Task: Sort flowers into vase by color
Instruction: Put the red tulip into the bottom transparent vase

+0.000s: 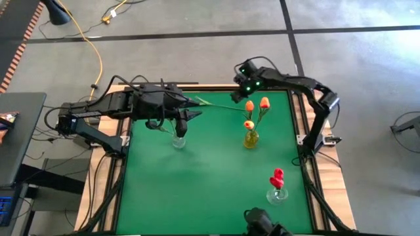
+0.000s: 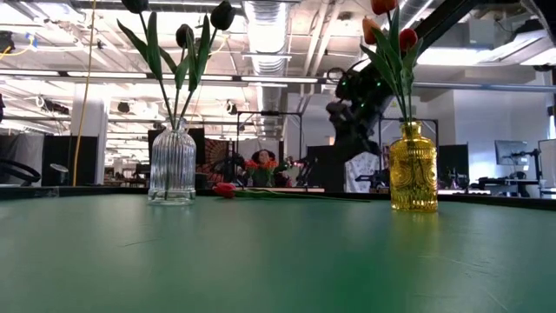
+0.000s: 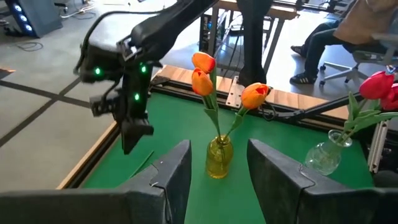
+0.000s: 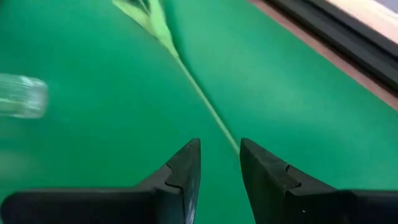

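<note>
Where the last loose flower (image 1: 216,105) lies flat on the green mat (image 1: 210,190) near the far edge, its thin stem (image 4: 202,99) runs straight toward the right gripper (image 4: 219,163) and ends at the gap between the two parted fingers (image 4: 185,168); whether they touch it cannot be told. Just beside it stands the yellow vase (image 1: 251,139) with three orange tulips (image 3: 203,73). Black tulips (image 2: 221,14) fill the ribbed clear vase (image 2: 172,163), under the left gripper (image 3: 217,163), whose jaws stand apart and empty. Red tulips (image 1: 277,177) sit in a round clear vase (image 1: 277,195) near the front right.
</note>
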Controlling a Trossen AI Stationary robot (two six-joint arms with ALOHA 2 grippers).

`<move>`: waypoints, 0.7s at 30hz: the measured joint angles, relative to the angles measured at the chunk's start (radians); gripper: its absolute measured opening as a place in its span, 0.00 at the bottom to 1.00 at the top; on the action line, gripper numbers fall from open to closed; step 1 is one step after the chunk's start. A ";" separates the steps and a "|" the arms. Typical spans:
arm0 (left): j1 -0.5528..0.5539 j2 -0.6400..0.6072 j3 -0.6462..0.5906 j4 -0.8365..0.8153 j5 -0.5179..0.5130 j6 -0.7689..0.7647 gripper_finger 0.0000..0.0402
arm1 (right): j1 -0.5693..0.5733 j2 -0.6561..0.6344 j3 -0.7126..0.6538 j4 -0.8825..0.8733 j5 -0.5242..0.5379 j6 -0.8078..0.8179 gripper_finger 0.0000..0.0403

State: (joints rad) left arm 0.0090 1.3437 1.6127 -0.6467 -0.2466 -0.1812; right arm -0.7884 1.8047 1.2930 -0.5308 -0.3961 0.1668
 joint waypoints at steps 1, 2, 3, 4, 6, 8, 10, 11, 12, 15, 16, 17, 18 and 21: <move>0.000 0.000 0.000 0.000 0.000 0.000 0.36 | 0.007 0.012 0.000 0.001 0.019 -0.010 0.34; 0.000 0.000 0.000 0.000 0.000 -0.001 0.36 | 0.017 0.025 0.000 0.002 0.042 -0.025 0.34; 0.000 0.000 0.000 0.000 0.000 -0.001 0.36 | 0.026 0.037 0.000 0.003 0.067 -0.045 0.34; 0.000 0.000 0.000 0.000 0.000 -0.001 0.36 | 0.035 0.051 0.000 0.002 0.092 -0.064 0.34; 0.000 0.000 0.000 0.000 0.000 -0.001 0.36 | 0.056 0.074 0.000 0.003 0.140 -0.100 0.34; 0.000 0.000 0.000 0.000 0.000 0.001 0.36 | 0.079 0.094 0.000 0.014 0.194 -0.128 0.34; 0.000 0.000 0.000 0.000 0.000 0.003 0.36 | 0.100 0.110 0.000 0.022 0.243 -0.152 0.34; 0.000 0.000 0.000 0.000 0.000 0.003 0.36 | 0.109 0.117 0.000 0.027 0.261 -0.166 0.34; 0.000 0.000 0.000 0.000 0.000 0.003 0.36 | 0.118 0.123 0.000 0.032 0.267 -0.175 0.34; 0.000 0.000 0.000 0.000 0.000 0.003 0.36 | 0.137 0.134 0.000 0.044 0.281 -0.197 0.34; 0.000 0.000 0.000 0.000 0.000 0.003 0.36 | 0.144 0.134 0.000 0.048 0.302 -0.200 0.34; 0.000 0.000 0.000 0.000 0.000 0.003 0.36 | 0.151 0.134 0.000 0.056 0.329 -0.203 0.34; 0.000 0.000 0.000 0.000 0.000 0.003 0.36 | 0.158 0.133 0.000 0.065 0.354 -0.212 0.34; 0.000 0.000 0.000 0.000 0.000 0.002 0.36 | 0.173 0.133 0.000 0.078 0.369 -0.245 0.34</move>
State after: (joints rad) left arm 0.0090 1.3437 1.6127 -0.6464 -0.2462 -0.1787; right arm -0.6158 1.9381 1.2930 -0.4531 -0.0272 -0.0783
